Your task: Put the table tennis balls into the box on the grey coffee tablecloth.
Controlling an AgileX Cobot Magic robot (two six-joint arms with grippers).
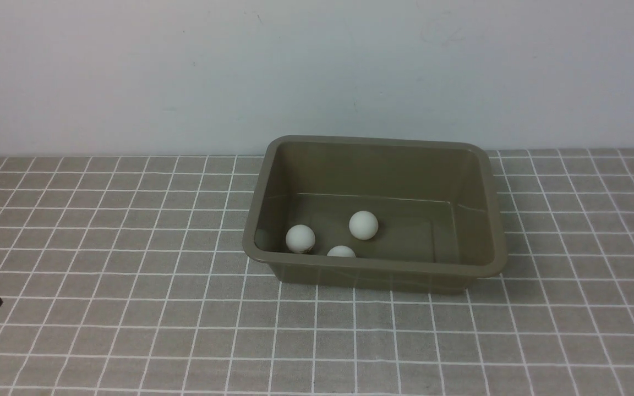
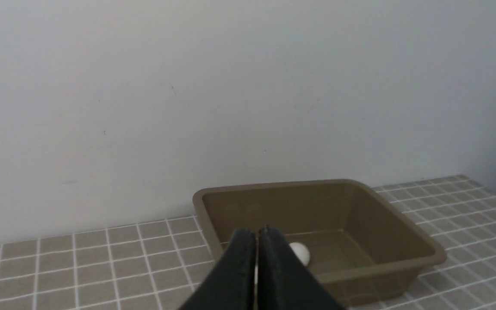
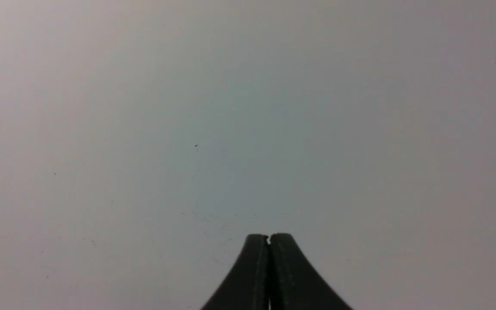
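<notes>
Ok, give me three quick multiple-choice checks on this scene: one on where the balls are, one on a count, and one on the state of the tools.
1. The box stands on the grey coffee tablecloth. Where are the table tennis balls?
A. on the cloth, left of the box
B. inside the box
C. held in a tool

2. How many balls show in the front view?
A. one
B. two
C. three

3. How are the left tool and the right tool?
A. both open
B. both shut and empty
C. left shut on a ball

Answers:
1 B: all the balls lie on the box floor, toward its near left part.
2 C: three white balls show, one partly hidden by the near wall.
3 B: in each wrist view the jaws meet with nothing between them.
</notes>
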